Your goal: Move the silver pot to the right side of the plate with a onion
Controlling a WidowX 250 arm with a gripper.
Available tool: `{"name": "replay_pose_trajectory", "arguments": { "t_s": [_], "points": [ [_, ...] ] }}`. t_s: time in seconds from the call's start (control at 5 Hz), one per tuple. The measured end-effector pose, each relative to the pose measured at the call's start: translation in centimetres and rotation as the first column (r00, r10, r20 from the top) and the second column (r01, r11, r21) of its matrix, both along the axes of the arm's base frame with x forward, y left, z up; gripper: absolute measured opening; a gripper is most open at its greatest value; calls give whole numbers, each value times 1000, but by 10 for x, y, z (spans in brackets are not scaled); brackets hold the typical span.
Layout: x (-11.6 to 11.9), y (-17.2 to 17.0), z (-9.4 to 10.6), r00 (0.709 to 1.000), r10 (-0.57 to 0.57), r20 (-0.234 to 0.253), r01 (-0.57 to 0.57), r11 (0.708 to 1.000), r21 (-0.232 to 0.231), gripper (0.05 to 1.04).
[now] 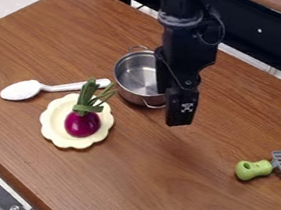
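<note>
My gripper hangs over the right part of the silver pot, hiding some of its rim (open or closed, I cannot tell). The pot stands on the table, up and right of the onion's plate.

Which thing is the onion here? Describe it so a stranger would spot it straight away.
On the brown wooden table, look for the cream-coloured plate with a scalloped edge, near the white spoon. The onion sits on that plate: a round, glossy purple bulb topped with upright green leaves, unlike the silver metal pot or the green-handled spatula.
</note>
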State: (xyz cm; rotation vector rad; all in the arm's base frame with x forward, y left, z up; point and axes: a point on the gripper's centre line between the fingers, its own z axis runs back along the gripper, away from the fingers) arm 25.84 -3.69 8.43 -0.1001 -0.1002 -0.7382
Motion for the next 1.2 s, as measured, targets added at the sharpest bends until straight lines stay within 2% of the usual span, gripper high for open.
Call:
{"name": "replay_pose_trajectory", "arguments": {
  "t_s": [0.2,0.4,0.6,0.8,1.0,1.2],
  "points": [
    [-3,0,-7,1000,13,-25,-13,1000,2,998],
    [11,9,-12,974,228,11,-228,974,-11,998],
    [31,23,-14,919,392,41,-391,920,-26,999],
    [50,36,-12,808,584,76,-578,811,-85,999],
    [63,42,-19,678,731,74,-724,682,-102,999],
    [75,45,-25,528,848,41,-841,529,-114,999]
  ]
}}
